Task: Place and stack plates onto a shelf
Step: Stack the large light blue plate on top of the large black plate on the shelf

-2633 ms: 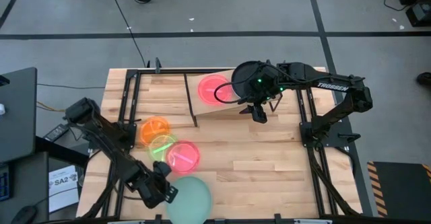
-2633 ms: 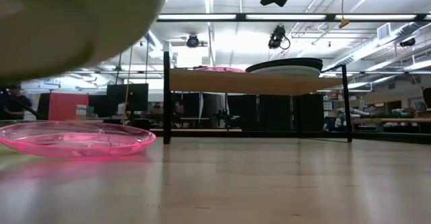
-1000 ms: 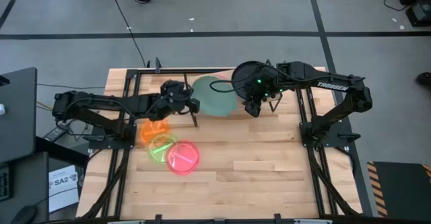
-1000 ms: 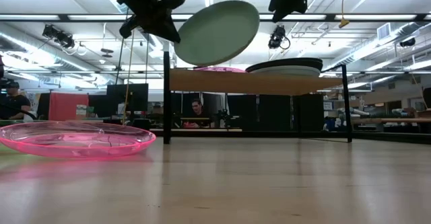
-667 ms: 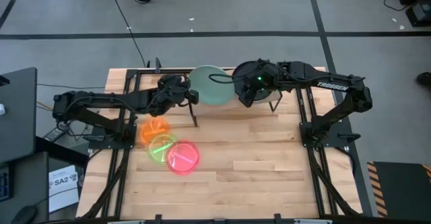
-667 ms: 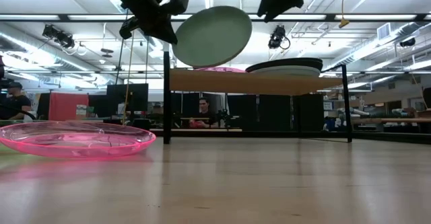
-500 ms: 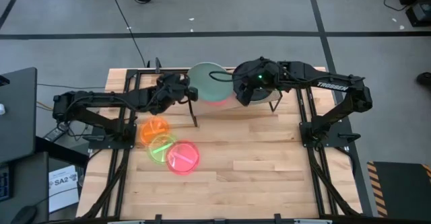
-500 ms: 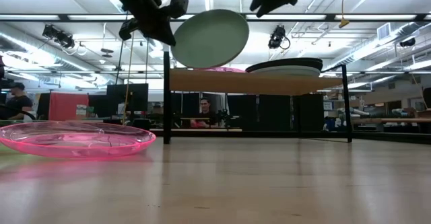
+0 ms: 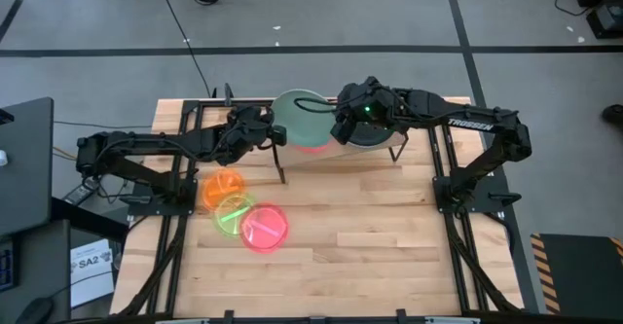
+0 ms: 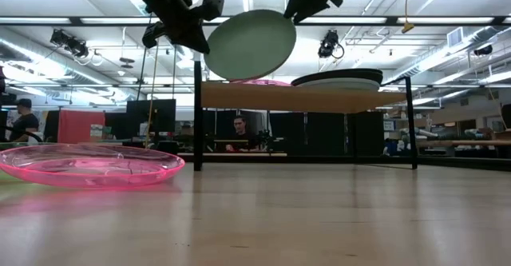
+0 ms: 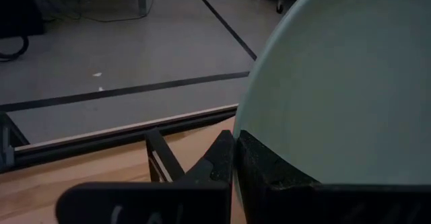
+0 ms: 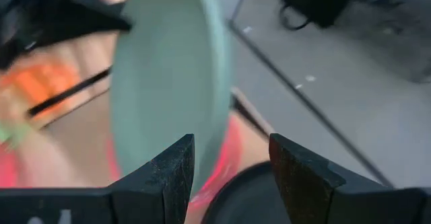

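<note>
The left gripper [image 10: 194,28], fingers clenched on its rim, holds the mint-green plate [image 10: 250,44] tilted above the shelf [image 10: 303,98]. The right gripper's [image 12: 229,158] fingers stand released near its far edge, over the pink plate [image 9: 313,146] and black stack [image 10: 339,80]

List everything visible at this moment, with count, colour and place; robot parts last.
Mint-green plate: one, held tilted above the shelf.
Red plate: one, on the shelf, mostly hidden under the mint-green plate.
Black plate: top of a stack on the shelf's right side.
Orange, neon-green, pink plates: one each, overlapping on the tabletop.
Shelf: one, light-brown.
People: two, in the background.
Left gripper: shut on the mint-green plate's rim.
Right gripper: open, at the plate's opposite edge.
</note>
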`<state>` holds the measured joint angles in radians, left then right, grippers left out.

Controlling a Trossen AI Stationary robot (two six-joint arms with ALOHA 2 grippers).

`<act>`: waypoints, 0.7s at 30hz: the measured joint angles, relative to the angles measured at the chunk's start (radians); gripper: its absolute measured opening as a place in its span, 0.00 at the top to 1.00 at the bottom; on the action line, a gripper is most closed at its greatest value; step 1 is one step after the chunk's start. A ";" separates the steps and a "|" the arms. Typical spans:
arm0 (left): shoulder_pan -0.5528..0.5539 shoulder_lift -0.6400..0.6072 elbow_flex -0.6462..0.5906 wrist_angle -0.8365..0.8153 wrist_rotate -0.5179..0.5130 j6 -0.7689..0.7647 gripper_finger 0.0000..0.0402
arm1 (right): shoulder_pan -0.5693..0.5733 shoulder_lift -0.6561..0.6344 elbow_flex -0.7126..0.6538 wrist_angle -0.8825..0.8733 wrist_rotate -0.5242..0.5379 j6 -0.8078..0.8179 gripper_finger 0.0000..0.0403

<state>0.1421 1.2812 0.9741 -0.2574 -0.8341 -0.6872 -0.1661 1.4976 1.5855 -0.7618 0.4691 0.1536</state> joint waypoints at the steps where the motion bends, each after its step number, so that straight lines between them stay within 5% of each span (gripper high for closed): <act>1: 0.000 0.000 0.000 0.004 0.000 0.000 0.97 | 0.000 0.001 0.000 0.002 0.024 -0.001 0.51; 10: -0.002 0.000 0.000 0.023 0.000 0.003 0.97 | -0.001 0.008 0.000 0.042 0.040 -0.052 0.54; 21: -0.034 0.001 0.000 0.112 0.000 0.052 0.97 | -0.013 0.008 0.000 0.049 0.035 -0.058 0.70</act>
<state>0.1080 1.2819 0.9741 -0.1451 -0.8345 -0.6351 -0.1787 1.5055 1.5852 -0.7132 0.5037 0.0955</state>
